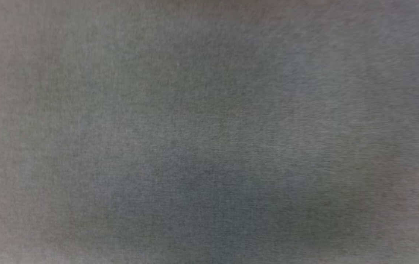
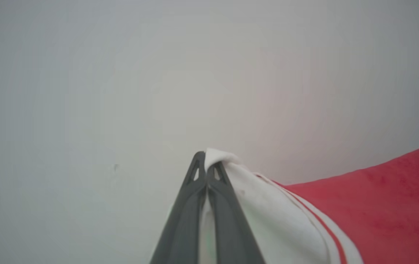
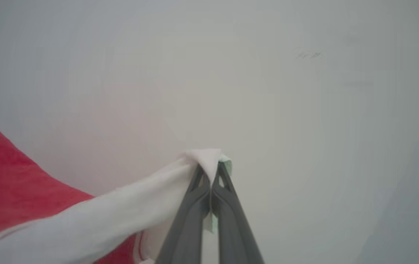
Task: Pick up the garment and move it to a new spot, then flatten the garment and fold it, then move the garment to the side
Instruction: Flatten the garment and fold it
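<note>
Garment, left wrist view: soft, matte red fabric [image 2: 385,209] at lower right; its white sleeve [image 2: 268,216], edged with thin red stripes, runs up to the lower centre.
Left pincer [image 2: 206,165]: dark slotted fingers pressed together, pinching a bunched white fold at the tips.
Garment, right wrist view: red body at lower left, white sleeve drawn out as a band towards the centre.
Right pincer [image 3: 211,172]: clamped tight on a white bunch; a pale green tab [image 3: 226,163] sits beside the tips.
Backdrop [image 3: 304,128]: smooth, pale grey, blurred.
Head view: grey grainy surface [image 1: 209,132], blurred; what it is cannot be told.
</note>
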